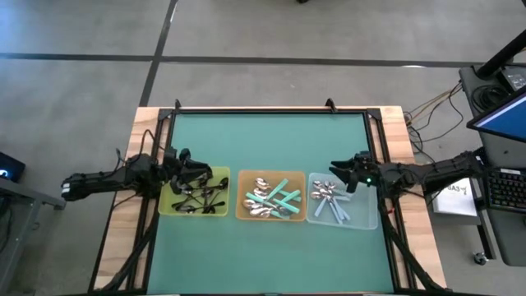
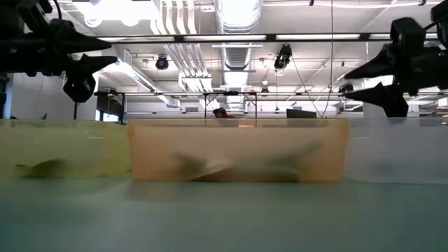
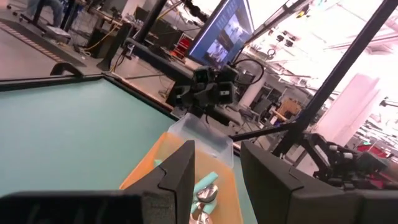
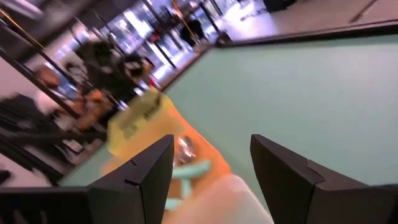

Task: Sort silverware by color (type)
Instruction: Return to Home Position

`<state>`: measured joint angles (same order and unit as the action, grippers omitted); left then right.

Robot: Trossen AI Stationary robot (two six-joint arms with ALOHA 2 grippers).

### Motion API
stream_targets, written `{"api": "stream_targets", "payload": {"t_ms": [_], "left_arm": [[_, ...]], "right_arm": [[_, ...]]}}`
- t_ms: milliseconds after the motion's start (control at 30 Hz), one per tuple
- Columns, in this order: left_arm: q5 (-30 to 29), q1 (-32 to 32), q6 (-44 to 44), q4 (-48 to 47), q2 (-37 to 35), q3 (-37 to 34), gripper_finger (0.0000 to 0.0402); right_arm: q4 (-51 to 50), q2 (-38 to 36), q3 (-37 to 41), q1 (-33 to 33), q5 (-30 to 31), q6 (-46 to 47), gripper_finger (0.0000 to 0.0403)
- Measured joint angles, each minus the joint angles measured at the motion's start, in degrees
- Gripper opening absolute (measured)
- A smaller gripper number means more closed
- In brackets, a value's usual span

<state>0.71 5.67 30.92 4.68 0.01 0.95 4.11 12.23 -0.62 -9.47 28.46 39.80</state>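
Note:
Three trays stand in a row on the green mat. The yellow tray [image 1: 194, 196] holds black-handled spoons [image 1: 197, 197]. Teal-handled spoons [image 1: 271, 200] lie in the orange tray [image 1: 271, 197], and pale blue-handled spoons [image 1: 330, 200] in the clear tray [image 1: 343, 201]. My left gripper [image 1: 202, 169] hovers open over the yellow tray's far edge, holding nothing. Above the clear tray's far edge my right gripper [image 1: 335, 171] hovers open, also holding nothing. The wrist views show both pairs of fingers spread, with nothing between them.
Bare green mat [image 1: 271, 140] lies beyond the trays toward the far edge, and more toward the near edge. A black frame rail [image 1: 271, 109] borders the mat. A desk with a keyboard [image 1: 501, 189] and monitor stands off the table's right side.

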Motion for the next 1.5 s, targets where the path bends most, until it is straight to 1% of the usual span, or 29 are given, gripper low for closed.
{"api": "stream_targets", "payload": {"t_ms": [167,433,1500], "left_arm": [[-0.07,0.00,0.00,-0.02,0.63,0.00,0.0111],[-0.07,0.02,0.00,-0.06,1.65,0.02,0.0111],[-0.14,0.04,0.00,-0.04,2.25,0.07,0.0111]], "right_arm": [[0.00,-5.69,0.00,-0.01,0.01,0.06,0.0203],[-0.09,-12.23,0.00,-0.01,0.03,0.06,0.0203],[0.62,-10.99,0.02,-0.03,0.03,0.08,0.0203]]}}
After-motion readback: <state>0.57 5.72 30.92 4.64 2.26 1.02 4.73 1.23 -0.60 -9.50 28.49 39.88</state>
